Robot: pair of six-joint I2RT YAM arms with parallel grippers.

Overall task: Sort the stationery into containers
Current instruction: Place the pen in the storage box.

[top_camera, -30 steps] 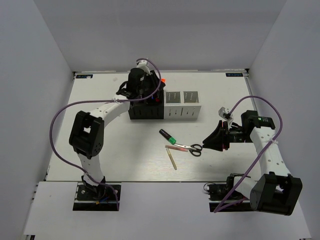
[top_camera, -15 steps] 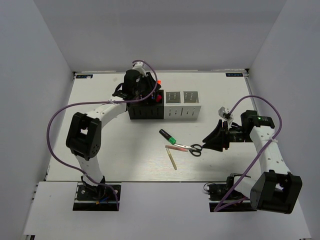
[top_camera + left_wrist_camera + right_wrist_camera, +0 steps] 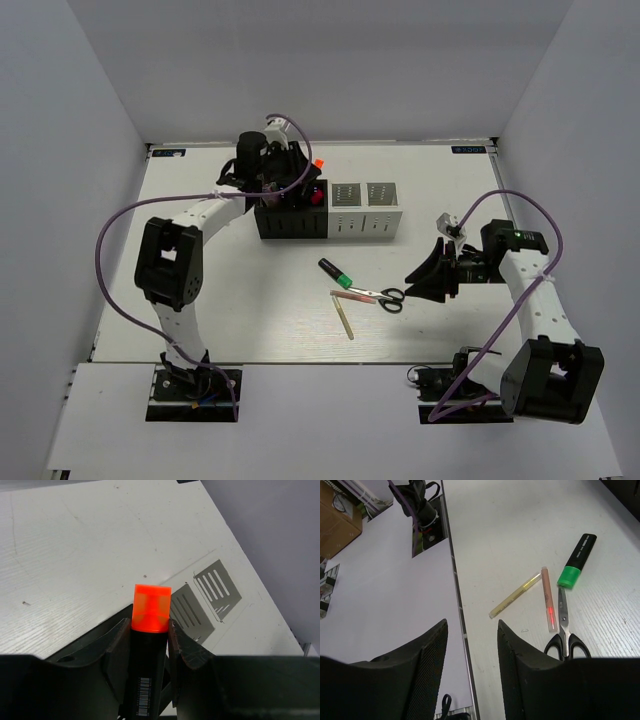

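My left gripper is shut on a black highlighter with an orange cap, held above the back of the black holders. The cap points right. A pink cap sticks out of the right black holder. The two white holders stand to the right; their slotted sides show past the cap. My right gripper is open and empty, right of the scissors. The green-capped highlighter, pink stick, pale stick and scissors lie on the table.
The table's near edge runs below my right gripper's fingers. White walls enclose the table on the left, back and right. Purple cables loop off both arms.
My left gripper has moved left and back over the black holders with the orange-capped highlighter still in it. The right arm has barely moved.
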